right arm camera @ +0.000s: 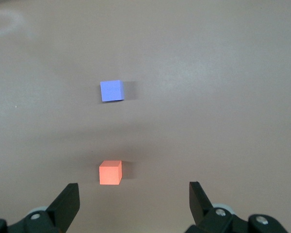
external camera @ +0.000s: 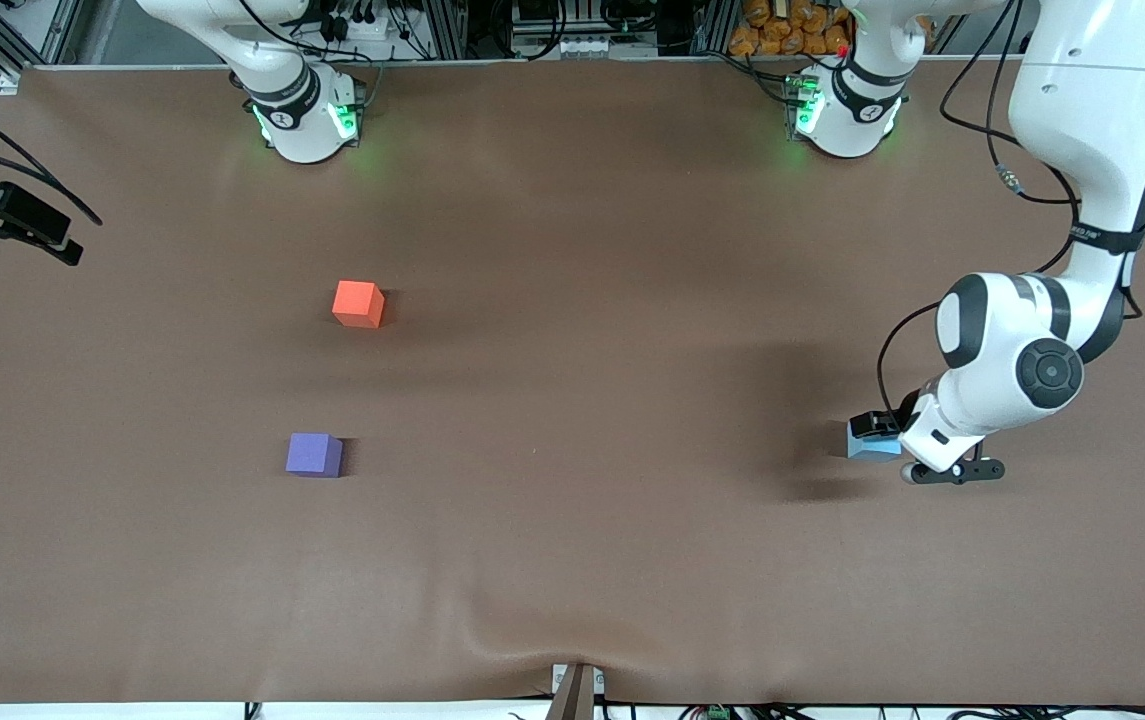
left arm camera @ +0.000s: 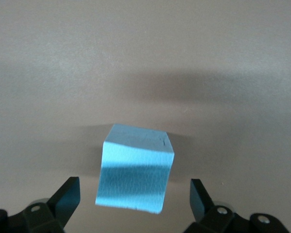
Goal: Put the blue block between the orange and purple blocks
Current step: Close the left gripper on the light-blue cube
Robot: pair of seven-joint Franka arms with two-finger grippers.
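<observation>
The light sky-blue block (external camera: 874, 446) sits on the brown table toward the left arm's end. My left gripper (external camera: 876, 430) is still above it and open. In the left wrist view the blue block (left arm camera: 136, 167) lies between the two fingers, with a gap on each side of my left gripper (left arm camera: 135, 193). The orange block (external camera: 358, 304) and the purple block (external camera: 314, 454) stand apart toward the right arm's end, the purple one nearer the front camera. My right gripper (right arm camera: 134, 194) is open and empty high over the orange block (right arm camera: 110, 172) and the purple block (right arm camera: 111, 91).
A black device with cables (external camera: 2, 222) juts in at the table edge at the right arm's end. The brown cloth has a wrinkle (external camera: 522, 625) near the front edge. The two arm bases (external camera: 307, 115) stand along the back edge.
</observation>
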